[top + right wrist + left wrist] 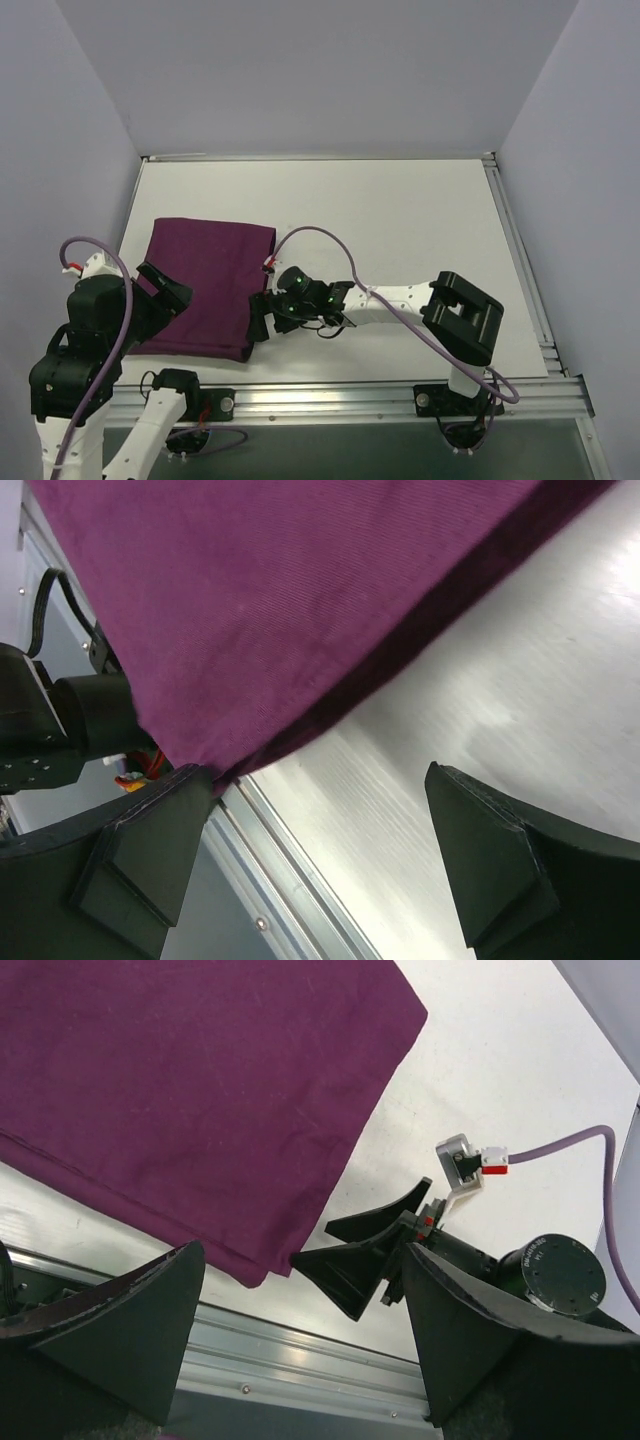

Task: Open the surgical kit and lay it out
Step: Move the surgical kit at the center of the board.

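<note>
The dark purple folded cloth wrap (205, 285) lies on the left half of the white tabletop (400, 210), toward the near edge. The left arm's fingers (168, 293) hang over its left side. The right arm's fingers (257, 323) reach across from the right to its near right corner, one at the cloth's edge.

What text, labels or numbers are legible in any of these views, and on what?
Nothing can be read in any view.
Round black motor cap, left wrist view: a few small pale characters, too small and blurred to read.
Purple cloth wrap: no print, tag or label showing.
</note>
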{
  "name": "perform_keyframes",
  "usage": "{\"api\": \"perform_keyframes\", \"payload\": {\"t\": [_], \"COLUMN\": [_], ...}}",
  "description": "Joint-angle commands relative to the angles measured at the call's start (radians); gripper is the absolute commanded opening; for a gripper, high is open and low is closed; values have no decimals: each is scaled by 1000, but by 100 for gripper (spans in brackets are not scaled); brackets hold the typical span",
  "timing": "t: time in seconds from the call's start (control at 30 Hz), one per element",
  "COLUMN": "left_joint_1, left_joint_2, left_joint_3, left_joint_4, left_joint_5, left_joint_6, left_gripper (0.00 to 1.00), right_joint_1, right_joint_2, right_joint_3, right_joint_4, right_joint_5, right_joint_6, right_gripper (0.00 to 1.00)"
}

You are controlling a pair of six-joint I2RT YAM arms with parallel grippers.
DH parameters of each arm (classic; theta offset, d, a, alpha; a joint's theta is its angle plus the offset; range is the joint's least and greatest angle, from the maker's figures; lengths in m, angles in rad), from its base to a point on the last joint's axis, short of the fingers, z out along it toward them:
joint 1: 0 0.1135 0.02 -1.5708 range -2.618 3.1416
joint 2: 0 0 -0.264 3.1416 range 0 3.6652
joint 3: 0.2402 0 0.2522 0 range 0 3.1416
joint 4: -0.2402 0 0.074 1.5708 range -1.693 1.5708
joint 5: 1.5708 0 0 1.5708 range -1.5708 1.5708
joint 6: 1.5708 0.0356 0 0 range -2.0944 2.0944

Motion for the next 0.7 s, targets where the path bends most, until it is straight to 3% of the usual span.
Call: {"api": "perform_keyframes", "payload": {"t": [0.0, 0.4, 0.67], "left_joint_1": [6, 6, 6], "left_joint_2": [-36, -54, -48], "left_joint_3": [22, -18, -21], "left_joint_4": [-72, -33, -15], "left_joint_5": [0, 64, 86], "left_joint_6": [42, 53, 64], "left_gripper": [89, 88, 88], "right_joint_1": [22, 42, 41], "right_joint_2": [21, -37, 66], "right_joint_3": [57, 34, 95], "right_joint_4": [93, 124, 167], "right_joint_5": [-15, 23, -81], "right_joint_6": [29, 18, 25], "right_gripper": [93, 92, 93]}}
